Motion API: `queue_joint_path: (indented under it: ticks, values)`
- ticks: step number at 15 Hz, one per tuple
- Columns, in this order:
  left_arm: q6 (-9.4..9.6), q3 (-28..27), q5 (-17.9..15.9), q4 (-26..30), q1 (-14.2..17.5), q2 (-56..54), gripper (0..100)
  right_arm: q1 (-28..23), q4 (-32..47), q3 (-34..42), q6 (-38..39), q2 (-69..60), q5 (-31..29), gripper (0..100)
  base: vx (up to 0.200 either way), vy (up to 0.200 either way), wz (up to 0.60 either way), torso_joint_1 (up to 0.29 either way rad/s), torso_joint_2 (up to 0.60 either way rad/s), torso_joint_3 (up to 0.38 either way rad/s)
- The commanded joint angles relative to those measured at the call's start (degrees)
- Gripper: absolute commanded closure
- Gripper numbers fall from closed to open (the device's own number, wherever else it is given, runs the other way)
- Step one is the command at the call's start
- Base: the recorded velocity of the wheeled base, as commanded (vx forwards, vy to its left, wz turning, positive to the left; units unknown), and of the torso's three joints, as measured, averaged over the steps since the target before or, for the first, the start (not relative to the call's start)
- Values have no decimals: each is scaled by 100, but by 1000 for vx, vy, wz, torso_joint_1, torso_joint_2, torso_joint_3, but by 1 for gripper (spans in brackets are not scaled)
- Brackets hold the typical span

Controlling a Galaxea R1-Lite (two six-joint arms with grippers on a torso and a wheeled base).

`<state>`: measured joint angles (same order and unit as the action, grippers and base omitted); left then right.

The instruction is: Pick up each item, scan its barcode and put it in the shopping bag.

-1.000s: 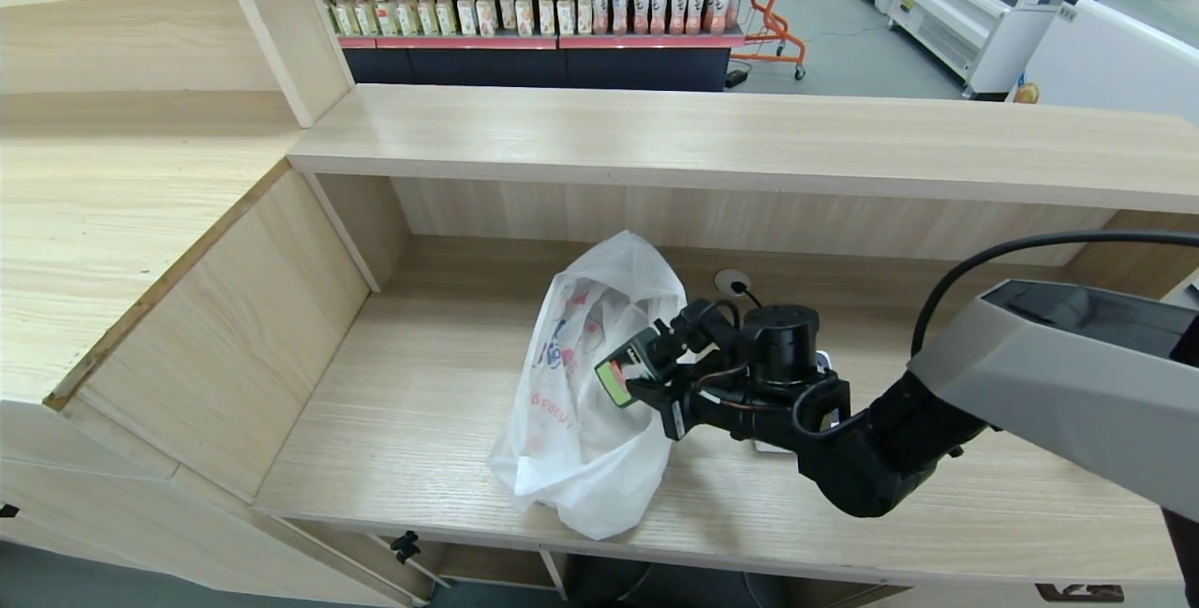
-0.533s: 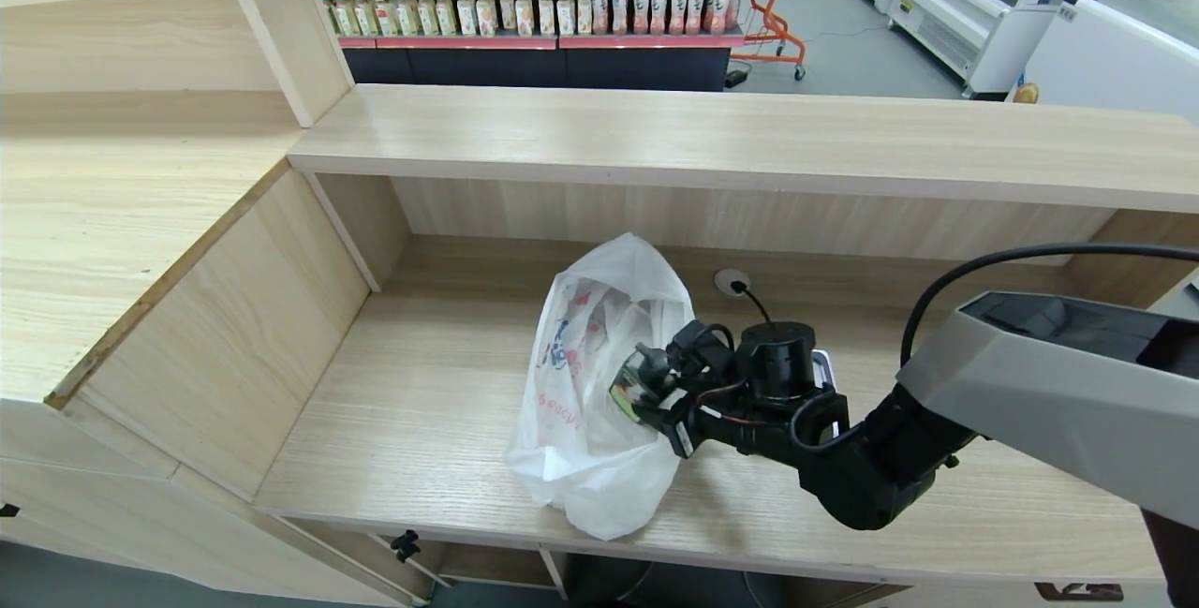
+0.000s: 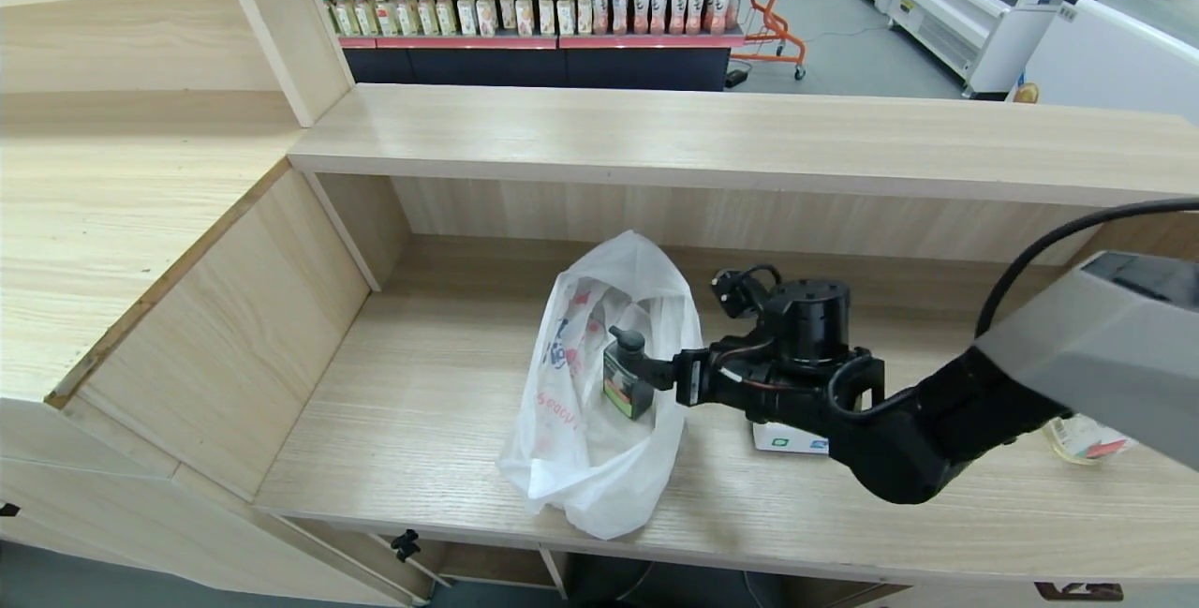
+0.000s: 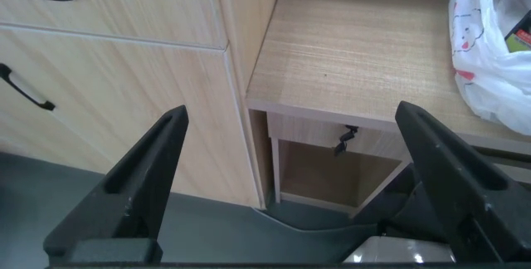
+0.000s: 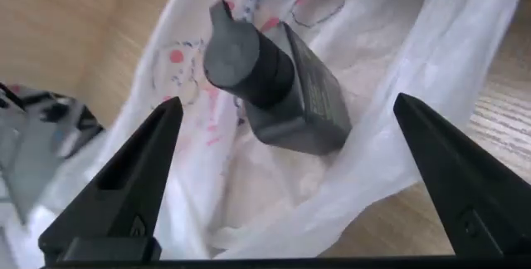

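Note:
A white plastic shopping bag (image 3: 571, 421) stands open on the lower counter (image 3: 421, 383). A dark bottle (image 3: 626, 385) with a pump cap and a green and red label sits upright in its mouth. My right gripper (image 3: 648, 376) is at the bag's opening, open. In the right wrist view the bottle (image 5: 311, 107) lies between the spread fingers of the right gripper (image 5: 286, 111) and touches neither, with the bag (image 5: 398, 45) around it. My left gripper (image 4: 292, 113) hangs open and empty, well above the height of the counter top; the bag (image 4: 489, 45) is off to one side.
A white box (image 3: 787, 439) lies on the counter under my right arm, and a clear packaged item (image 3: 1082, 439) lies far right. A raised shelf (image 3: 749, 140) overhangs the back, a wooden side wall (image 3: 234, 327) closes the left. Drawers with black handles (image 4: 25, 95) are below.
My right gripper carried the bottle into the bag, let it go and opened. Its wrist has since risen slightly and turned. The bottle now stands free in the bag.

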<state>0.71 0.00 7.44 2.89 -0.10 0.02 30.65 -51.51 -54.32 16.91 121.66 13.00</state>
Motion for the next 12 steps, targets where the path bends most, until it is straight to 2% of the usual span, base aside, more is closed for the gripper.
queue_joint_path:
  ticks: [1, 3, 5, 8, 12]
  values:
    - [0, 0, 3, 1, 1, -2, 0, -24, 1002, 176, 1166, -1734, 36, 0, 0, 0, 0, 0, 0, 0]
    - [0, 0, 3, 1, 1, -2, 0, -138, 1529, 660, 1192, -2736, 28, 0, 0, 0, 0, 0, 0, 0]
    - [0, 0, 3, 1, 1, -2, 0, -560, 1758, 1064, 1025, -3439, 28, 0, 0, 0, 0, 0, 0, 0]
    - [0, 0, 3, 1, 1, -2, 0, -1228, 1960, 1591, 471, -3790, 1, 0, 0, 0, 0, 0, 0, 0]
    - [0, 0, 3, 1, 1, -2, 0, -1395, 2110, 1697, 190, -4036, 1, 0, 0, 0, 0, 0, 0, 0]
